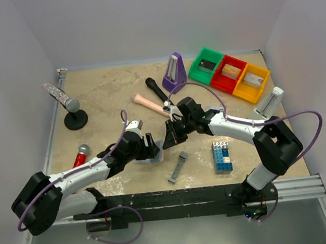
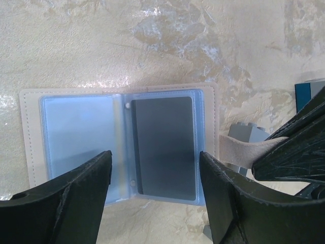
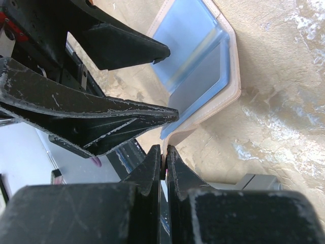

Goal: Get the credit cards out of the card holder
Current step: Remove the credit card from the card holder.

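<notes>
Holder (image 2: 31, 147) lies open, pale-edged, light-blue sleeves facing up; one dark grey card (image 2: 165, 147) sits inside one panel's sleeve.

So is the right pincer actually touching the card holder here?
Touching. In the right wrist view the right pincer is shut on the card holder: its pale edging runs straight in between the closed fingertips.

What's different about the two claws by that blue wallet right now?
The left gripper stands wide open, holding nothing; the right gripper is shut, pinching the card holder's pale tab. The left hangs above the open holder, over its dark card; the right sits at its edge. Both are black, two-fingered.
</notes>
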{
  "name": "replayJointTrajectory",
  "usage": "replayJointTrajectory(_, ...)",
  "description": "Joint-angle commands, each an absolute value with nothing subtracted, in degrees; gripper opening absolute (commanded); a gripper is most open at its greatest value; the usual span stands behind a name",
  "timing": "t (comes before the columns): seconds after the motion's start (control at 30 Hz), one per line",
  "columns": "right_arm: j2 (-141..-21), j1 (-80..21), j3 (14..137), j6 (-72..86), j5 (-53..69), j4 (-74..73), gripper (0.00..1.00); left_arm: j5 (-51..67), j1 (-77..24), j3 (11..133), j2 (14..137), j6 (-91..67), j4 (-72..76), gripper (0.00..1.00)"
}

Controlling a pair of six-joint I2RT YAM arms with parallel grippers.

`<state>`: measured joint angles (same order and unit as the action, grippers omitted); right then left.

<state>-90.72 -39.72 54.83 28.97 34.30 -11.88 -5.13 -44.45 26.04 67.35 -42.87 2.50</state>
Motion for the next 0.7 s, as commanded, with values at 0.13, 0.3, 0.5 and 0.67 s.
replayJointTrajectory(0.13, -89.74, -39.73, 55.99, 28.48, 36.21, -10.55, 0.00, -6.50, -44.82, 25.93, 66.19, -44.30, 4.48, 0.73)
replayJointTrajectory(0.3, -89.56, -39.73, 55.99, 28.65, 36.21, -10.63, 0.00, -6.24, -44.82, 26.28, 66.97, -43.95, 4.22, 0.72)
replayJointTrajectory(0.5, -89.30, -39.73, 56.34, 28.65, 36.47, -10.81, 0.00, -4.57, -44.82, 25.93, 67.85, -44.30, 5.53, 0.71)
replayJointTrajectory(0.67, -89.38, -39.73, 56.51, 28.48, 36.47, -11.07, 0.00, -3.25, -44.91, 26.10, 68.20, -43.77, 6.33, 0.71)
